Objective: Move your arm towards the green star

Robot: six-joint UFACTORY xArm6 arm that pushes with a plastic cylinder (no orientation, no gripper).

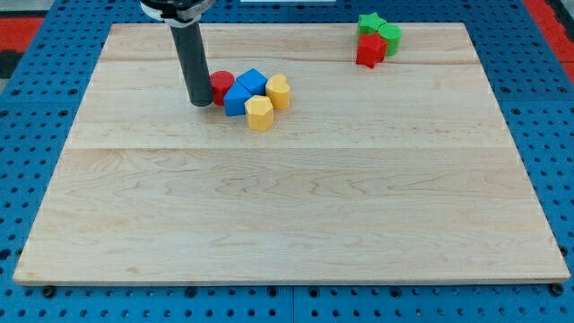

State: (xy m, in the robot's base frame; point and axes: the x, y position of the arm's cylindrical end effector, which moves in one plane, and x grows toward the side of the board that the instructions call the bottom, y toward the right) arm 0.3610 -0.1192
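The green star (369,22) lies near the view's top right, at the board's far edge. A green round block (390,36) touches it on the right, and a red star-like block (369,51) sits just below them. My tip (201,102) rests on the board at the view's upper left, far to the left of the green star. It touches the left side of a red round block (221,87).
Next to the red round block sit two blue blocks (244,91), a yellow heart-like block (279,91) and a yellow hexagon block (259,113), all clustered. The wooden board (287,206) lies on a blue pegboard.
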